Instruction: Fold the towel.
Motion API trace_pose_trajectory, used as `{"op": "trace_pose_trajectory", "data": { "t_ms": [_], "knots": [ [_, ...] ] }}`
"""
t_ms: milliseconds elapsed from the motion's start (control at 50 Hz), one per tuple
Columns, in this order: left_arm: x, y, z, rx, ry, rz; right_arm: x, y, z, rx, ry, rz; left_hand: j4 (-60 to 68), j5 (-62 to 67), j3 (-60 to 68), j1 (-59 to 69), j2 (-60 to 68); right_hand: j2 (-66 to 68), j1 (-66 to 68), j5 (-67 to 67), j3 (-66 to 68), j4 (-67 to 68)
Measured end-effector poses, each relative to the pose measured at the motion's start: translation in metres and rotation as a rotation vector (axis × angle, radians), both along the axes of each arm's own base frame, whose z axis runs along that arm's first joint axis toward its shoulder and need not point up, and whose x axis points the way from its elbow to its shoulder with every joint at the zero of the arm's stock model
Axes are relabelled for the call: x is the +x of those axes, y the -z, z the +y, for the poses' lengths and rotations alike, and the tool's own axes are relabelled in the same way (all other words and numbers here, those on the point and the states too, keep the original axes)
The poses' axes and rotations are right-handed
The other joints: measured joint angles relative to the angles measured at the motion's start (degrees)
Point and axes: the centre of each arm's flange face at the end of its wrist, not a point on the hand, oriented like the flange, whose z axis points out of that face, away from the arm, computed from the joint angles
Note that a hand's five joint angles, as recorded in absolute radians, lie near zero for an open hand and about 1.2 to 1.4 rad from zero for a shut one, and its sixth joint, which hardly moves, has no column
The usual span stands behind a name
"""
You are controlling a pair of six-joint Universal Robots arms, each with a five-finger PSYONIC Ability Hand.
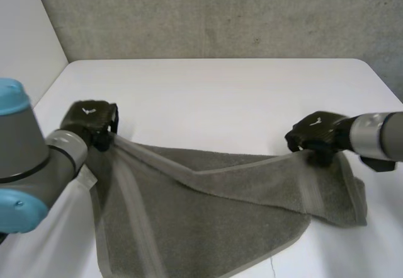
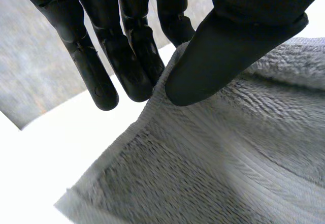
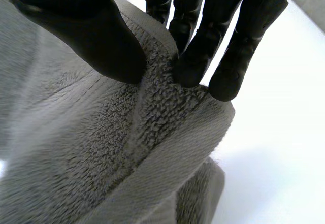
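Table (image 1: pixel 220 95): white, rectangular, flat top.
Towel (image 1: pixel 208 215): grey terry cloth with ribbed bands; lies at the table's near side, its far edge lifted between both hands.
Left hand (image 1: pixel 91 119): black; thumb and fingers pinch the towel's far-left edge; white mark, unreadable.
Right hand (image 1: pixel 318 130): black; thumb and fingers clamp a bunched fold at the towel's right end.

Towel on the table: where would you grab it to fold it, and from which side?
Probably at the two ends of its far edge, coming from above. The towel is limp, so only a bunched edge gives thumb and fingers something to pinch. The left hand and the right hand each pinch it so, the edge lifted between them.
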Motion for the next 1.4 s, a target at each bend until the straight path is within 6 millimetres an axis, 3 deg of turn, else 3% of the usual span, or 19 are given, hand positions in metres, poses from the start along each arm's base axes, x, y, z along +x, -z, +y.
{"op": "trace_pose_trajectory", "data": {
  "t_ms": [80,220,460,780,860,900,980,1040,1120,1200,1220,1260,1280,1320,1360,1400],
  "knots": [
    [-0.004,0.02,-0.012,0.02,-0.002,-0.003,0.008,0.031,-0.013,-0.008,0.03,-0.017,0.0,0.0,0.0,0.0,0.0,-9.02,-6.97,-8.62,-8.83,-8.86],
    [-0.005,0.025,-0.019,-0.031,-0.005,0.015,0.009,0.05,-0.017,-0.055,0.063,-0.032,0.0,0.0,0.0,0.0,0.0,-18.55,-17.74,-19.2,-19.33,-18.91],
    [-0.003,0.013,-0.01,-0.086,-0.004,0.032,0.006,0.048,-0.013,-0.162,0.075,-0.049,0.0,0.0,0.0,0.0,0.0,-23.29,-22.6,-24.5,-23.99,-23.52],
    [-0.003,0.014,-0.008,-0.091,-0.002,0.034,0.005,0.05,-0.012,-0.166,0.079,-0.045,0.0,0.0,0.0,0.0,0.0,-24.01,-22.9,-24.72,-24.48,-24.17],
    [-0.003,0.015,-0.008,-0.089,-0.001,0.033,0.005,0.051,-0.012,-0.162,0.077,-0.042,0.0,0.0,0.0,0.0,0.0,-12.47,-11.16,-13.48,-13.79,-13.68],
    [-0.003,0.015,-0.009,-0.089,0.0,0.033,0.005,0.052,-0.012,-0.162,0.075,-0.039,0.0,0.0,0.0,0.0,0.0,-1.77,-0.21,-1.83,-2.2,-1.98],
    [-0.004,0.015,-0.011,-0.096,0.002,0.033,0.006,0.05,-0.017,-0.181,0.076,-0.039,0.0,0.0,0.0,0.0,0.0,-0.05,0.47,-0.18,0.31,0.43],
    [-0.006,0.009,-0.018,-0.126,0.003,0.041,0.008,0.039,-0.03,-0.246,0.089,-0.044,0.0,0.0,0.0,0.0,0.0,-0.05,0.47,-0.18,0.31,0.43],
    [-0.013,-0.016,-0.039,-0.229,0.001,0.071,0.014,0.004,-0.056,-0.427,0.119,-0.071,0.0,0.0,0.0,0.0,0.0,0.05,0.48,-0.14,0.32,0.43],
    [-0.021,-0.076,-0.066,-0.424,-0.004,0.132,0.031,-0.079,-0.082,-0.774,0.142,-0.19,0.0,0.0,0.01,0.0,0.0,0.13,1.73,0.23,0.32,0.43],
    [-0.022,-0.087,-0.069,-0.455,-0.006,0.142,0.033,-0.091,-0.083,-0.823,0.144,-0.213,0.0,0.0,0.01,0.0,0.0,0.18,1.76,0.28,0.31,0.43],
    [-0.024,-0.131,-0.077,-0.585,-0.012,0.188,0.038,-0.137,-0.083,-0.991,0.153,-0.308,0.0,0.0,0.01,0.0,0.0,0.3,1.76,0.43,0.31,0.43],
    [-0.024,-0.141,-0.078,-0.612,-0.014,0.197,0.039,-0.148,-0.082,-1.029,0.155,-0.334,0.0,0.0,0.01,0.0,0.0,0.3,1.76,0.43,0.31,0.43],
    [-0.023,-0.183,-0.079,-0.73,-0.027,0.241,0.039,-0.185,-0.076,-1.152,0.161,-0.434,0.0,0.0,0.01,0.0,0.0,0.3,1.76,0.43,0.31,0.43],
    [-0.02,-0.212,-0.076,-0.812,-0.048,0.276,0.039,-0.205,-0.07,-1.21,0.165,-0.509,0.0,0.0,0.01,0.0,0.0,0.3,1.76,0.43,0.31,0.43],
    [-0.017,-0.226,-0.074,-0.852,-0.071,0.296,0.038,-0.21,-0.066,-1.215,0.168,-0.541,0.0,0.0,0.01,0.0,0.0,0.3,1.84,0.48,0.31,0.43]
  ]
}}
